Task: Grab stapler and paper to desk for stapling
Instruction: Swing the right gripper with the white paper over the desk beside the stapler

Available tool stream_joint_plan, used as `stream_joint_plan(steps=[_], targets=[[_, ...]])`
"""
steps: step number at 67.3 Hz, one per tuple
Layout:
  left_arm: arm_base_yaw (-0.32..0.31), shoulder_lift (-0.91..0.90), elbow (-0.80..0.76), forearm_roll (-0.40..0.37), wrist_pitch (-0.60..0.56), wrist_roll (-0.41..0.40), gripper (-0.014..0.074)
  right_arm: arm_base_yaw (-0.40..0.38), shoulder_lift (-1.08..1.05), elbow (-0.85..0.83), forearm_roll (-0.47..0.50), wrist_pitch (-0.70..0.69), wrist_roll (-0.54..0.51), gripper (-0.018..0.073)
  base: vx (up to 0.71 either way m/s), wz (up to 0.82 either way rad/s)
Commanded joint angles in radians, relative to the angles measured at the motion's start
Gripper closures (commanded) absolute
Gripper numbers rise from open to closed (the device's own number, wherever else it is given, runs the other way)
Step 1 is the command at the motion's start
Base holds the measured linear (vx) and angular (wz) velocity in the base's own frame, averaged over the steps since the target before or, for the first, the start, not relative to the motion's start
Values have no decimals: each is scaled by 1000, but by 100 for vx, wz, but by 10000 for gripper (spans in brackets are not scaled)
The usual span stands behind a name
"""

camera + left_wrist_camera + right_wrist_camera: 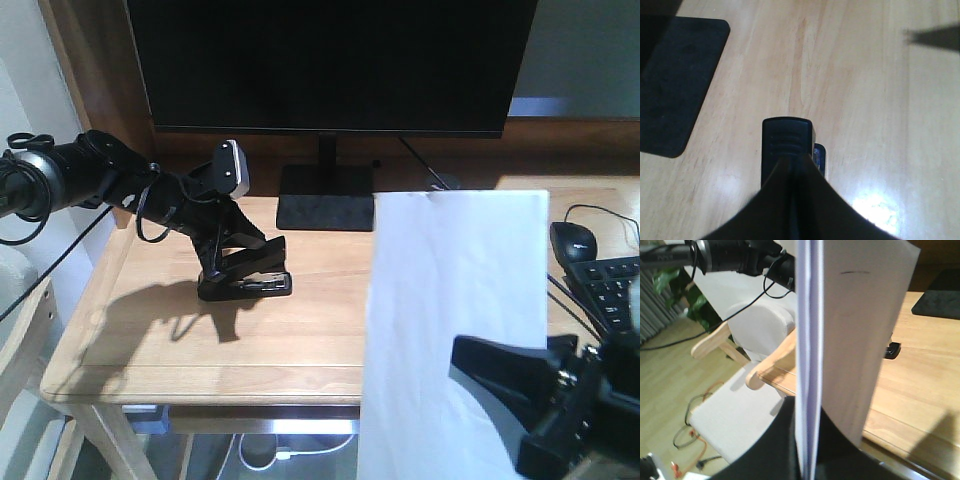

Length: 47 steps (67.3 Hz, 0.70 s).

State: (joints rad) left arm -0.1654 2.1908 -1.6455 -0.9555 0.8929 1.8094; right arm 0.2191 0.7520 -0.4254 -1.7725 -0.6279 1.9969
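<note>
Over on the left first: clamped onto the stapler (262,283) with the left gripper (238,262), fingers (765,215) pressed in on its rear end from both sides. Down on the desk (200,340) by the look of it, base against the wood, just in front of and to the left of the monitor's stand (325,210). From the left wrist, only a black ribbed nose poking out past the fingers, pale wood all round.

Now the right: pinching the paper (455,300) by its right side edge with the right gripper (478,365), closed tight on the stack. Held up on end in the air, not lying on the desk, tall and close to upright, hanging over the front right part of the top and down past the front rim. Edge-on from the right wrist, sheets slightly fanned, a faint dark mark near the top. Well apart from the stapler, off to its right.

Behind it all, a big dark monitor (330,60). At the far right, a black mouse (572,240) and a keyboard (610,285) just beyond the sheet's edge. Off the desk's left end, a white cushioned chair (755,325) with wooden arms.
</note>
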Motion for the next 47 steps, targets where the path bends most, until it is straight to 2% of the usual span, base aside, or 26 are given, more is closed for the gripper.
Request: stream_joint_plan(steps=[1,16,36,41,47], targets=[[-3,-66,-29,-53,12,-11,603,1,65,-66,-24,16,-83,561,0,0],[-3,-66,-29,-53,13,-11,603,2,280,-117,7,61,-220,561,0,0],[-3,-66,-29,-53,13,-11,603,2,541,-193,299,72,-530,561,0,0],[-3,-66,-29,-53,13,-11,603,2,585,-213,347,20,-564,561,0,0],[-3,-66,-29,-53,13,-11,603,2,617,-238,351,-123,-568,561,0,0]])
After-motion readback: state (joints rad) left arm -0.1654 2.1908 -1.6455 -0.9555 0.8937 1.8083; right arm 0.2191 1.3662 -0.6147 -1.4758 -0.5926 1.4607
